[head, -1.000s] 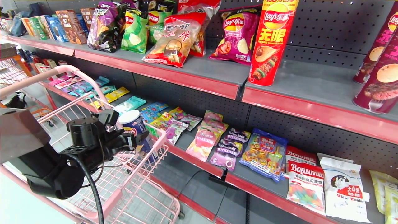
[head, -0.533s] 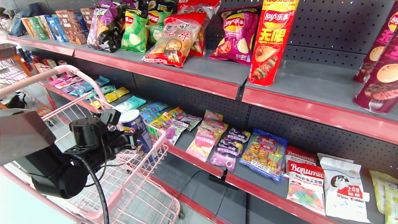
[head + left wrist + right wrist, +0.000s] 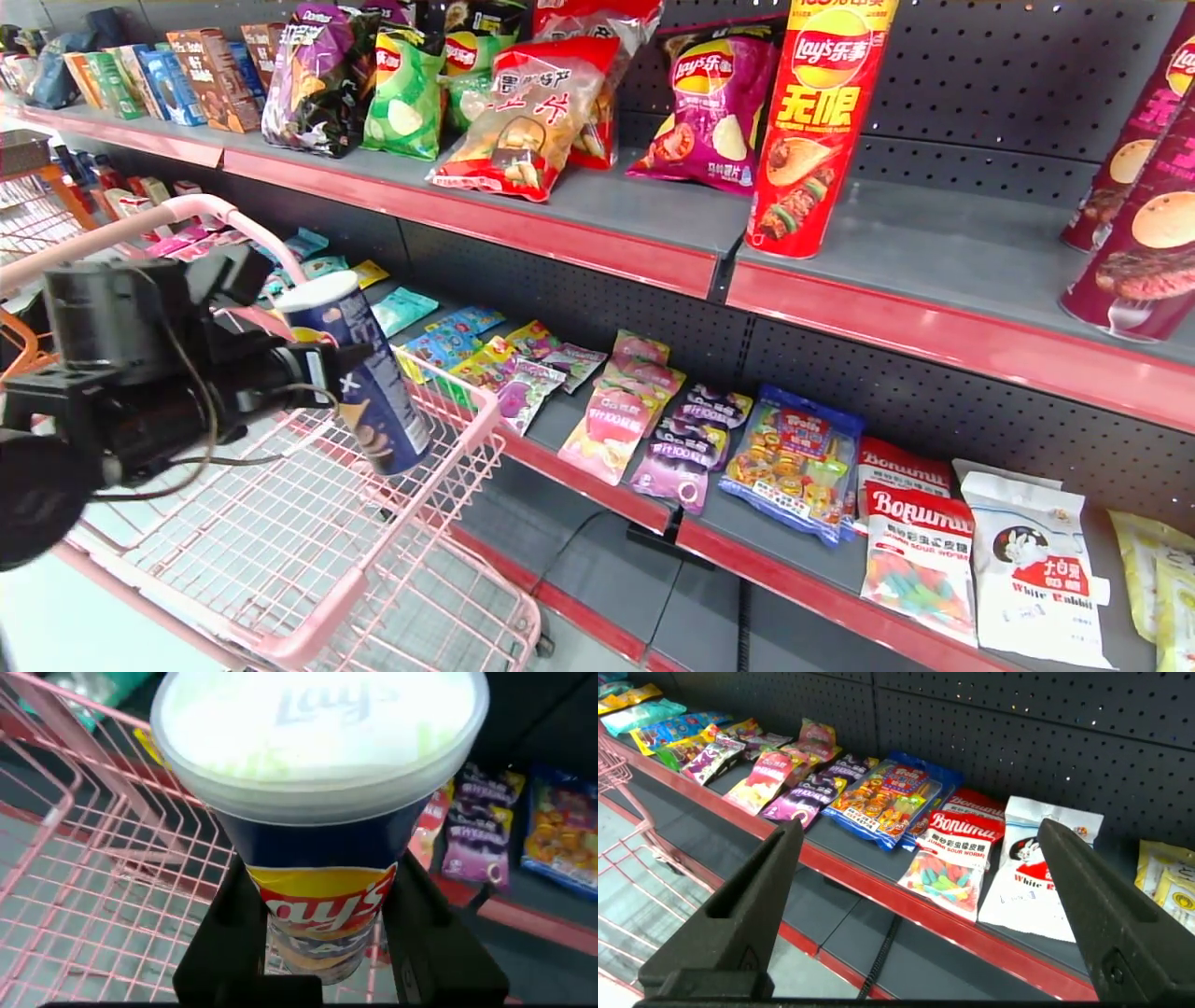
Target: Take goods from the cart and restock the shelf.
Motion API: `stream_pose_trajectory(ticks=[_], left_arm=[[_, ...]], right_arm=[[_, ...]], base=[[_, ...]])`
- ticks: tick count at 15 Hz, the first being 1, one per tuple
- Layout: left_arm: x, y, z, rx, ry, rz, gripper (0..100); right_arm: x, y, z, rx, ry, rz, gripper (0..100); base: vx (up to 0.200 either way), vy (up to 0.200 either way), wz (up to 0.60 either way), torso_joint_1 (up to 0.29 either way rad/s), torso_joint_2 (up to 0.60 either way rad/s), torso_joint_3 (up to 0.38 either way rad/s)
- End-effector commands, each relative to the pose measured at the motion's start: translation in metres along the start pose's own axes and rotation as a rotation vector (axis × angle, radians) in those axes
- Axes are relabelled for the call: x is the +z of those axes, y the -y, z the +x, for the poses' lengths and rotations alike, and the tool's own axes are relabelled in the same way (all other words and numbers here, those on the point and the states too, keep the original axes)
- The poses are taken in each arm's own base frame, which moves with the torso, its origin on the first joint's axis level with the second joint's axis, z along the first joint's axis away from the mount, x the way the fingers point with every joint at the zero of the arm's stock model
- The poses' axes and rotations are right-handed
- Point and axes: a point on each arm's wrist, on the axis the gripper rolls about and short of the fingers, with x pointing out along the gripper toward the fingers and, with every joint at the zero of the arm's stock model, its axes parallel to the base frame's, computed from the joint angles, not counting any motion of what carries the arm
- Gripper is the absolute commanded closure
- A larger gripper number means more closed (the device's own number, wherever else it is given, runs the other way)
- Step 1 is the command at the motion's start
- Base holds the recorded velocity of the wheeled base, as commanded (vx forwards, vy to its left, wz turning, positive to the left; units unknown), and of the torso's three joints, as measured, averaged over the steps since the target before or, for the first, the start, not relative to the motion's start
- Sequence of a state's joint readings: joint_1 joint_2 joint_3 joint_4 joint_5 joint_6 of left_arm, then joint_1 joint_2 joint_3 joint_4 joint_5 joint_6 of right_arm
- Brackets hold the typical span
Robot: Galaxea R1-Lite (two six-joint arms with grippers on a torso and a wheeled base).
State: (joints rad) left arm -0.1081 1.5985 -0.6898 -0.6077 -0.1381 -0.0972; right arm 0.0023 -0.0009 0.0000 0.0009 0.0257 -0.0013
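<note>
Firmly clamped between the two black fingers of the left gripper (image 3: 347,371), a dark blue cylindrical crisp can with a white plastic lid (image 3: 373,401) hangs over the pink wire shopping cart (image 3: 327,597), tilted with its lid leaning away from the shelf. The can's base sits above the basket's mesh floor. From the left wrist view, the fingers press both flanks of the can (image 3: 318,840) just below a yellow-and-red logo band, with the cart's pink mesh (image 3: 93,887) underneath.

The right gripper (image 3: 920,924) hovers with its fingers spread wide and nothing between them, facing the lower tier of the grey, red-edged store shelf (image 3: 934,243).

That lower tier carries flat sweet packets laid side by side:
- a pink pouch (image 3: 607,429)
- a purple pouch (image 3: 691,439)
- a blue bag of many-coloured candies (image 3: 794,457)
- a red-and-white packet with a clear window (image 3: 910,532)
- a white bag bearing a rabbit picture (image 3: 1032,569)

On the upper tier stand a tall red crisp tube printed with large yellow characters and a skewer picture (image 3: 812,121), two maroon tubes (image 3: 1139,205) at the far right, and a magenta crisp bag (image 3: 709,103). A green crisp bag (image 3: 406,89) and a clear bag with red printing (image 3: 527,121) stand farther left.
</note>
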Motion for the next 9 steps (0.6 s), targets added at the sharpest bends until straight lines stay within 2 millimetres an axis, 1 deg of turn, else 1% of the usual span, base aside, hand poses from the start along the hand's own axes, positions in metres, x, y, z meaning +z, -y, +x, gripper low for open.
stream_pose_trajectory(ticks=[1, 2, 3, 4, 6, 7, 9], left_arm=[[0.077, 0.021, -0.122, -0.014, 0.239, 0.027, 100], [0.076, 0.026, -0.148, -0.020, 0.241, 0.030, 100], [0.072, 0.027, -0.162, -0.020, 0.240, 0.029, 100], [0.058, 0.031, -0.195, -0.021, 0.249, 0.032, 100], [0.035, 0.035, -0.228, -0.029, 0.268, 0.043, 100], [0.017, 0.036, -0.243, -0.038, 0.296, 0.047, 100], [-0.011, 0.036, -0.264, -0.037, 0.340, 0.056, 100]], right_arm=[[0.000, 0.000, 0.000, 0.001, 0.000, 0.000, 0], [0.000, 0.000, 0.000, 0.001, 0.000, 0.000, 0], [0.000, 0.000, 0.000, 0.001, -0.002, 0.001, 0], [0.000, 0.000, 0.000, 0.001, -0.002, 0.001, 0], [0.000, 0.000, 0.000, 0.000, -0.002, 0.001, 0], [0.000, 0.000, 0.000, 0.001, -0.002, 0.001, 0], [0.000, 0.000, 0.000, 0.000, -0.002, 0.001, 0]], base=[[0.000, 0.000, 0.00, 0.000, 0.00, 0.000], [0.000, 0.000, 0.00, 0.000, 0.00, 0.000], [0.000, 0.000, 0.00, 0.000, 0.00, 0.000], [0.000, 0.000, 0.00, 0.000, 0.00, 0.000], [0.000, 0.000, 0.00, 0.018, -0.06, -0.045], [0.000, 0.000, 0.00, 0.066, -0.30, -0.212], [0.000, 0.000, 0.00, 0.117, -0.43, -0.290]])
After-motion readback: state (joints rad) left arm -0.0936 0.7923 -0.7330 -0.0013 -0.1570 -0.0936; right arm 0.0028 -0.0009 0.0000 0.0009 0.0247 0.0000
